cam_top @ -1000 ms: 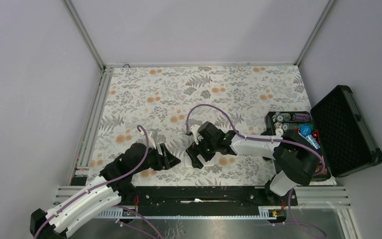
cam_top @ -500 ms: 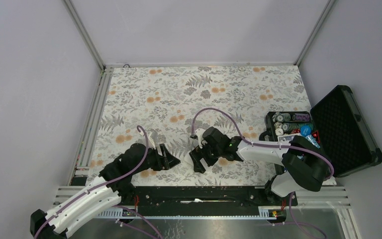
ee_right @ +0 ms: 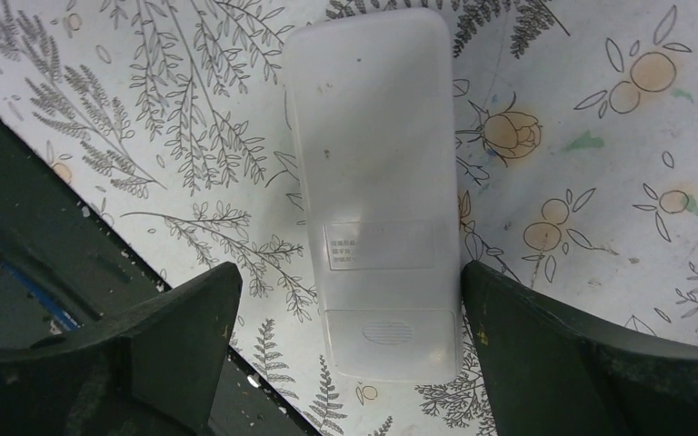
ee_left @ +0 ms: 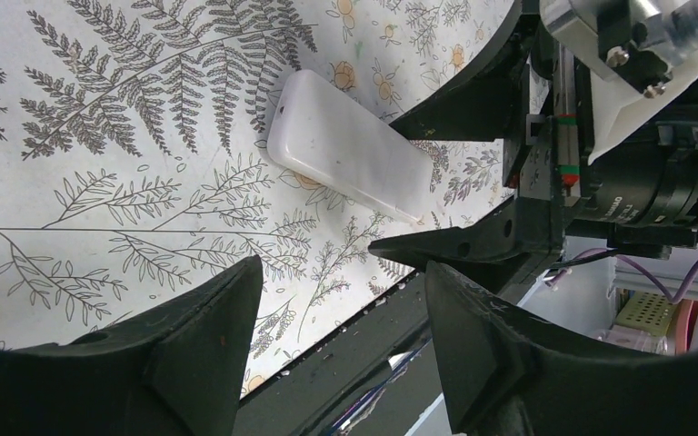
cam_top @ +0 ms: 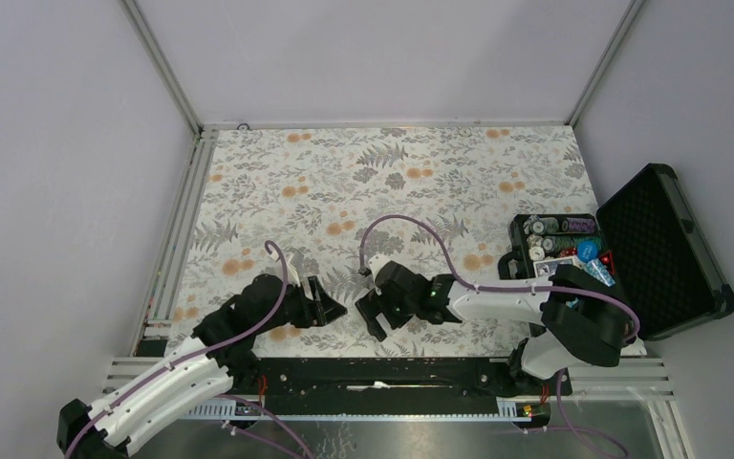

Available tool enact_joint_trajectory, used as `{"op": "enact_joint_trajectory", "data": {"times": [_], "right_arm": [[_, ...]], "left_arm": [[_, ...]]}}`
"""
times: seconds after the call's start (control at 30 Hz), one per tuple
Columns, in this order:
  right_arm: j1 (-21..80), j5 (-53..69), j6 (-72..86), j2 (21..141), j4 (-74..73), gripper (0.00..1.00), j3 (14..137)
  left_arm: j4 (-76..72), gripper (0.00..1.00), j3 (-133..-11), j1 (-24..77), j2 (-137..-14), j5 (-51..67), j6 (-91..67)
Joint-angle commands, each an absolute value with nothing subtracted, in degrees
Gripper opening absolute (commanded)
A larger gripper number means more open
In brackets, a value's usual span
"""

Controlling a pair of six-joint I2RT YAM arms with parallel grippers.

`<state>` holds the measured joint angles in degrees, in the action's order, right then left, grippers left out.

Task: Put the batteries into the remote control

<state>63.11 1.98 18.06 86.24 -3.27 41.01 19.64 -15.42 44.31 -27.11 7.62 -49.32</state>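
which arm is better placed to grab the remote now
Right: the right claw, open, straddles the remote control; the left claw, also open, is off to one side.

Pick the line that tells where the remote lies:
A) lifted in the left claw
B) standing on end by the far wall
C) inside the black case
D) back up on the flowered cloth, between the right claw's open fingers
D: the right wrist view shows the remote lying flat on the flowered cloth, its plain labelled back up, with one finger of the open right claw on each side of it.
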Motion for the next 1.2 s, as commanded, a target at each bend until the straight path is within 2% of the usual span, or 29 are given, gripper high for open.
{"op": "enact_joint_trajectory", "data": {"times": [0.0, 0.17, 0.4, 0.6, 0.67, 0.77, 0.9, 1.1, 1.17], "right_arm": [[65.9, -7.1, 22.6, 89.4, -14.4, 0.97, 42.0], [69.2, -12.2, 25.1, 91.9, -19.1, 0.92, 44.5], [71.1, -11.8, 26.4, 94.8, -19.7, 0.77, 45.4], [72.8, -14.0, 28.4, 96.1, -22.1, 0.69, 46.4], [73.1, -14.0, 29.0, 96.1, -22.5, 0.60, 46.3], [73.3, -13.6, 29.8, 95.5, -22.5, 0.40, 45.9], [73.4, -13.2, 30.3, 93.4, -21.3, 0.26, 44.7], [73.3, -12.5, 30.3, 87.0, -19.2, 0.20, 43.7], [72.8, -11.5, 30.2, 84.4, -18.0, 0.18, 43.0]], "left_arm": [[17.5, 0.69, -17.4, 44.1, -26.4, 6.7, -48.8], [18.7, 0.69, -17.4, 44.1, -24.4, 6.0, -49.0], [19.1, 0.69, -16.9, 44.1, -23.7, 6.0, -49.0], [19.8, 0.69, -16.8, 44.1, -22.8, 5.5, -49.0], [20.1, 0.69, -16.7, 44.1, -22.6, 5.3, -49.1], [20.0, 0.69, -16.2, 44.0, -22.3, 5.1, -49.4], [19.2, 0.70, -15.5, 44.1, -22.1, 5.3, -49.7], [15.5, 0.80, -14.0, 44.0, -22.0, 8.1, -49.8], [13.7, 0.88, -13.4, 44.0, -21.8, 9.2, -50.0]]}}
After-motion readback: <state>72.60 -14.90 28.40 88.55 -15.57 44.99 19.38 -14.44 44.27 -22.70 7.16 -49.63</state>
